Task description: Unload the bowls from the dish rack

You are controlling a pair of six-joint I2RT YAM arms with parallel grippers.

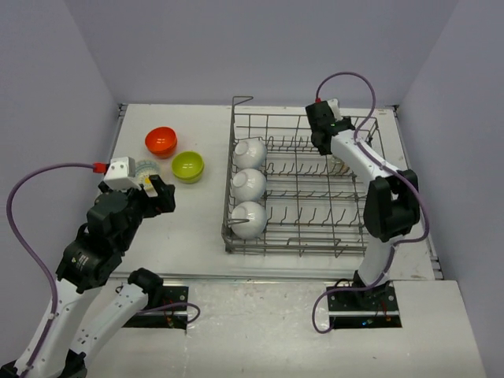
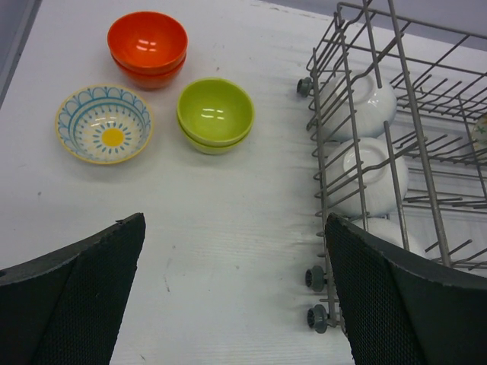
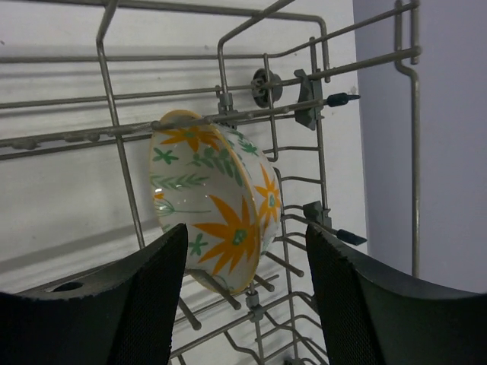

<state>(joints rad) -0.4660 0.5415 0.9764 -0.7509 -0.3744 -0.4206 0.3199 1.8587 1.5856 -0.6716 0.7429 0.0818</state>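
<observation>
The grey wire dish rack [image 1: 299, 250] stands right of centre. Three white bowls [image 1: 249, 183] rest on edge in its left column, also seen in the left wrist view as white bowls [image 2: 371, 171] behind the rack [image 2: 323, 190] wall. A cream bowl with orange flowers [image 3: 213, 190] leans on edge near the rack's far right corner. My right gripper [image 3: 245, 228] is still short of it, open. Outside the rack, my left gripper [image 2: 232, 220] hangs open over bare table with nothing between its fingers.
On the table left of the rack sit stacked orange-red bowls [image 2: 148, 44], stacked lime-green bowls [image 2: 215, 112] and a cream bowl with a blue pattern [image 2: 104, 125]. In the top view the left gripper [image 1: 157, 193] is just in front of them. The rack's small wheels [image 2: 316, 277] are by its right finger.
</observation>
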